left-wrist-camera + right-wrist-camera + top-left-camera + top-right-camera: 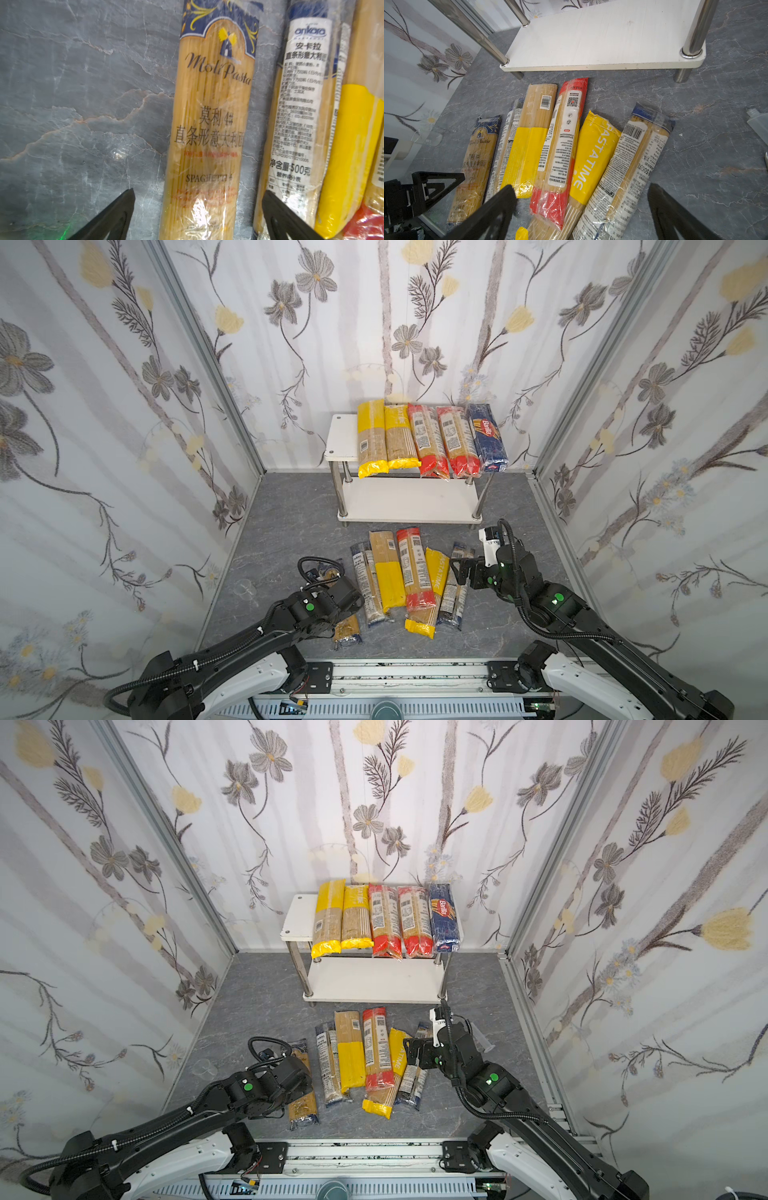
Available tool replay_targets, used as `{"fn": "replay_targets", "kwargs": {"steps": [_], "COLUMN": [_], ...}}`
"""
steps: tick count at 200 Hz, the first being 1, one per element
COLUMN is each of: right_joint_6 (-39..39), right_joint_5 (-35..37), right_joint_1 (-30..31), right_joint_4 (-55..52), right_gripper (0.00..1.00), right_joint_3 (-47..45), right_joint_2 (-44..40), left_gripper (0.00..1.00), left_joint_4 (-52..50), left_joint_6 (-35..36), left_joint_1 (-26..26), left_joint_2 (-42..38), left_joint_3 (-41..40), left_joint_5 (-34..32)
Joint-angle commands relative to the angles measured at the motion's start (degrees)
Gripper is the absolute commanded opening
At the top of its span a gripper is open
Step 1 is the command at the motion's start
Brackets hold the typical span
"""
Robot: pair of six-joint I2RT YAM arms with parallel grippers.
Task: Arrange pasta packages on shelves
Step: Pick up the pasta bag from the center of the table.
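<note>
Pasta packages (430,439) lay five atop the shelves (409,499) at frame centre, the rest on the worktop (291,510) below; left hand (198,199) and right hand (582,189) gaped wide, empty.

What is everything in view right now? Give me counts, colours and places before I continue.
Shelves: one; white boards, metal legs; against the back wall.
Shelf packs: five; two yellow, two red, one dark blue; side by side on the top board.
Floor packs: six; yellow, red or dark-blue print; loose row before the shelves.
Cup: one; clear; floor near the left arm.
Syringe: one; clear; floor beside the right arm.
Left end effector: one; black; open, astride the MoliPasta pack.
Right end effector: one; black; open, above the floor packs.
</note>
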Motion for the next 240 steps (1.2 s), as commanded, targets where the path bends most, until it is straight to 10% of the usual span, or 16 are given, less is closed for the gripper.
{"fn": "replay_targets", "kwargs": {"steps": [1,129,180,240], "right_joint_6": [-1.09,-3.02,-3.55,-3.64], "right_joint_5": [-0.91,-5.7,-6.9,-7.9], "right_joint_1": [-0.71,-5.32,-5.84,-6.02], "right_joint_4": [2.77,3.74,3.74,3.57], "right_gripper": [1.0,1.0,1.0,1.0], "right_joint_3": [-0.55,-2.79,-2.3,-1.16], "right_joint_2": [0.05,-1.31,-0.8,-0.78], "left_gripper": [0.97,0.9,0.27,0.0], "left_joint_4": [0.92,10.66,10.92,2.99], "left_joint_6": [-2.54,4.1,6.62,14.67], "left_joint_1": [-0.37,-0.53,0.11,2.58], "left_joint_2": [1.02,16.38,15.25,12.28], "left_joint_3": [-1.23,-1.83,-1.97,9.61], "left_joint_5": [0.47,4.43,5.87,4.92]}}
